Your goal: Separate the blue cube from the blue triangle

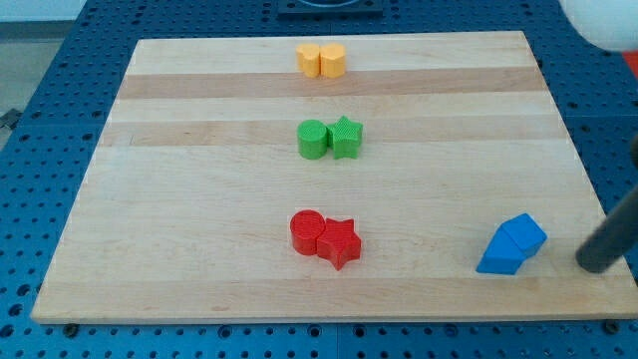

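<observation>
Down by the bench's (199, 289) bottom-right corner the blue cube (522, 233) and the blue triangle (499, 257) sit pressed together — the cube toward the right edge and a little higher, the triangle below it on the left. The rod has no gripper, so nothing can open, close or grasp; my tip (596, 262) is just inside the bench's right edge, near the cube but apart from it.

Both blocks look like small, stiff plastic pieces — light, I'd judge, and ready to slide on smooth wood. A push through the seam between the 2 blocks, or on the cube's face away from the triangle's slope, seems best; an off-centre shove would likely spin it.

The other 3 pairs — red cylinder (306, 230) and red star (340, 241), green cylinder (313, 139) and green star (346, 137), 2 yellow blocks (321, 60) — sit well apart, up the bench's middle.
</observation>
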